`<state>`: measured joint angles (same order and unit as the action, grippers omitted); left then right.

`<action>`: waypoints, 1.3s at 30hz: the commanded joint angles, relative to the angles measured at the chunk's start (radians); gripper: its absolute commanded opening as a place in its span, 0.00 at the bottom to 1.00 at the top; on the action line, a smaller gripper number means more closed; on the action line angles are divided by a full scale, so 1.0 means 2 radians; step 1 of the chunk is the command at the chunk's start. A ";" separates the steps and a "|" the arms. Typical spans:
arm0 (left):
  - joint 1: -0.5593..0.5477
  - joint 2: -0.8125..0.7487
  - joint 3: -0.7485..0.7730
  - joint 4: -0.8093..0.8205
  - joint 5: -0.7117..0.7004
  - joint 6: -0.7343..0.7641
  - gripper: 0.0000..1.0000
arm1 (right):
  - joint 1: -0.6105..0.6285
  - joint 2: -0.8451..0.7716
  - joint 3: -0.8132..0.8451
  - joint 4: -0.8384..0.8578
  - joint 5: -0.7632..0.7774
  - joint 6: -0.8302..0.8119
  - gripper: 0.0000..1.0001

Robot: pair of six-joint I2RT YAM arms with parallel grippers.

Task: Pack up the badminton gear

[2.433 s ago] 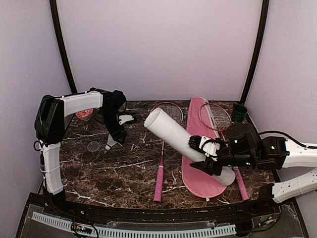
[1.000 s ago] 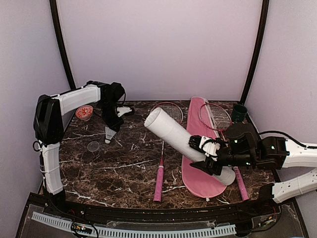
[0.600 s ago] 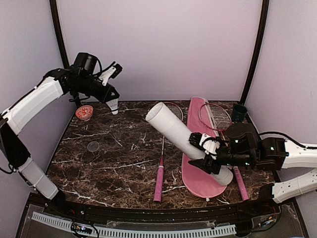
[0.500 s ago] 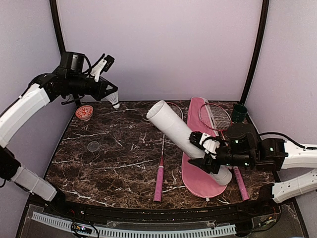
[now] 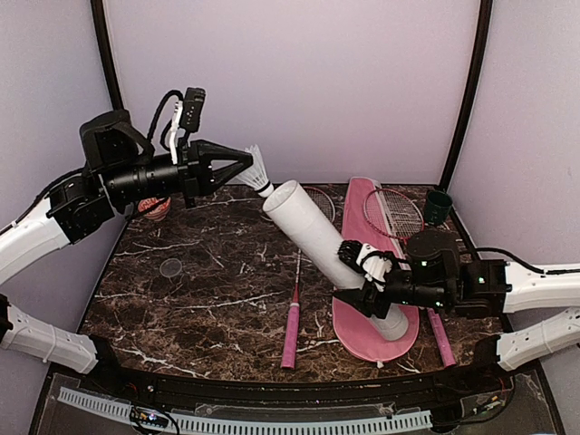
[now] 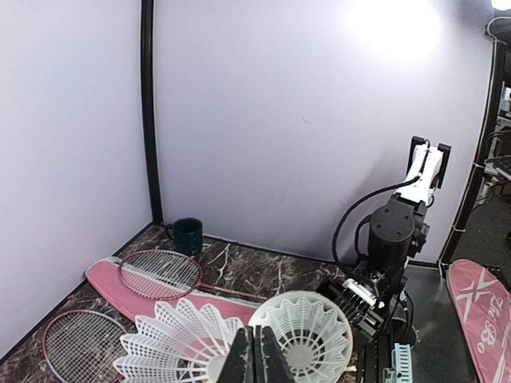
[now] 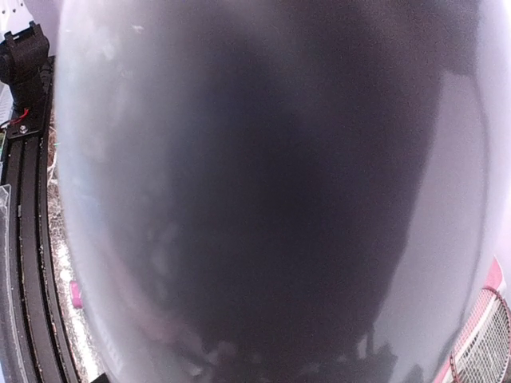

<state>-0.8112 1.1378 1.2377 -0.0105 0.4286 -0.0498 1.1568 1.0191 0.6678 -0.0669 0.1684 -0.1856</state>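
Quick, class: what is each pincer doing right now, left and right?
Left pincer: closed on a shuttlecock.
Right pincer: closed around the white tube.

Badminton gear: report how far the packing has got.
Done: a first shuttlecock seems seated in the mouth of the white tube. In hand: the left gripper holds a second shuttlecock at that mouth; the right gripper holds the tube tilted. Left: one racket on the table, the other racket lying partly on the flat pink bag, neither packed.
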 commanded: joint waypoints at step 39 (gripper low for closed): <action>-0.042 0.051 0.040 0.035 0.104 -0.026 0.00 | 0.001 0.005 -0.006 0.117 -0.027 0.001 0.28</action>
<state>-0.8898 1.2503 1.3121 0.0433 0.5911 -0.0772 1.1568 1.0306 0.6464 0.0681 0.1265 -0.1757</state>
